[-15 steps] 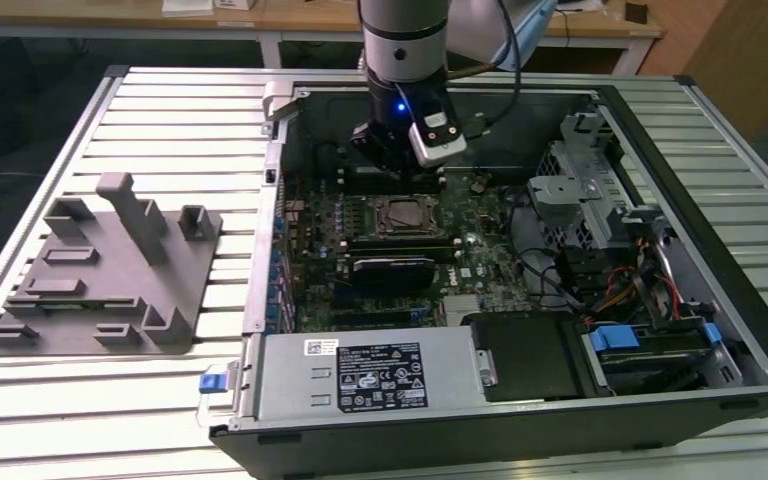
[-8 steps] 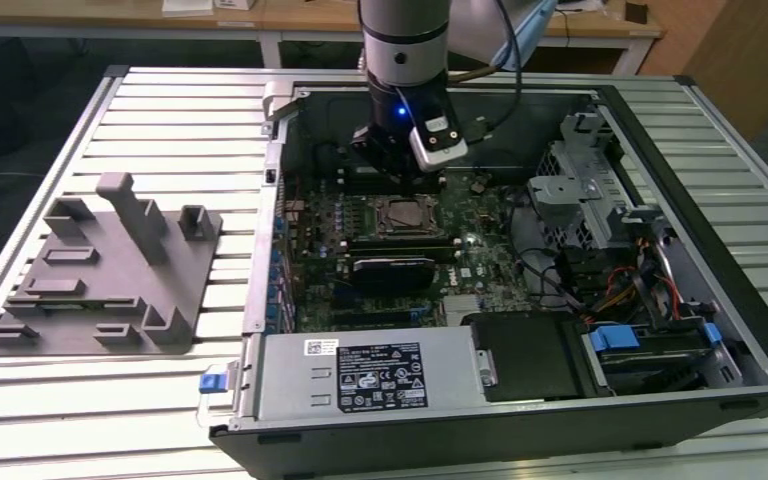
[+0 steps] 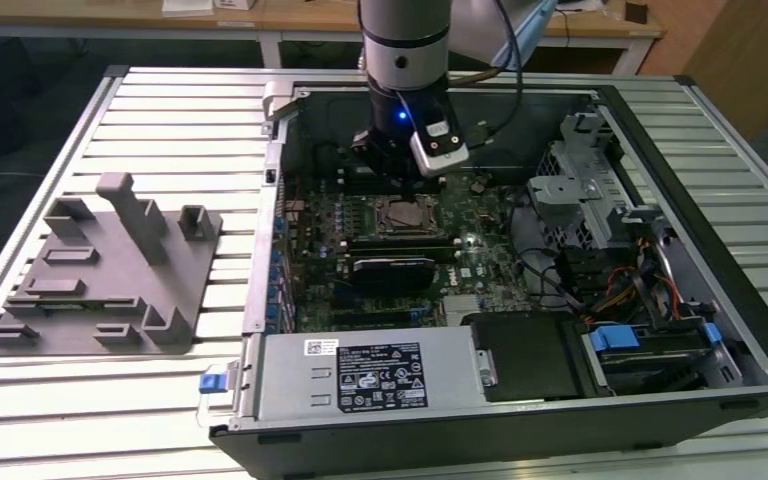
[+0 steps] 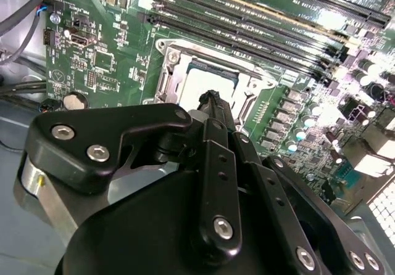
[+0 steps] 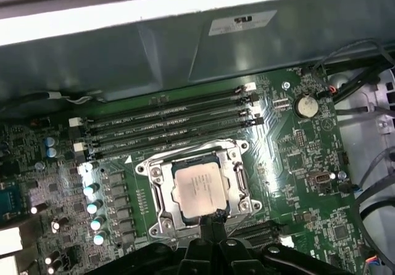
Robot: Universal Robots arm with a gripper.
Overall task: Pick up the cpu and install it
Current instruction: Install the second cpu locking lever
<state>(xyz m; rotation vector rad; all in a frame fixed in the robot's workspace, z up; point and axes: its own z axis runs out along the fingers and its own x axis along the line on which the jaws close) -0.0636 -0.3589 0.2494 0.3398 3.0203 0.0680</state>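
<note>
We hover the black gripper [image 5: 210,225], fingers together and empty, just beside the silver-topped square cpu [image 5: 199,187] seated in its metal-framed socket [image 5: 148,170] at frame centre; installing looks done.

We see the cpu [image 5: 199,187] as a small flat square chip with a silver-metal top. It lies flat inside the metal-framed socket [image 5: 151,175] on the green motherboard [image 5: 296,145], its edges aligned with the frame, just beside the memory slots [image 5: 173,124].
</note>
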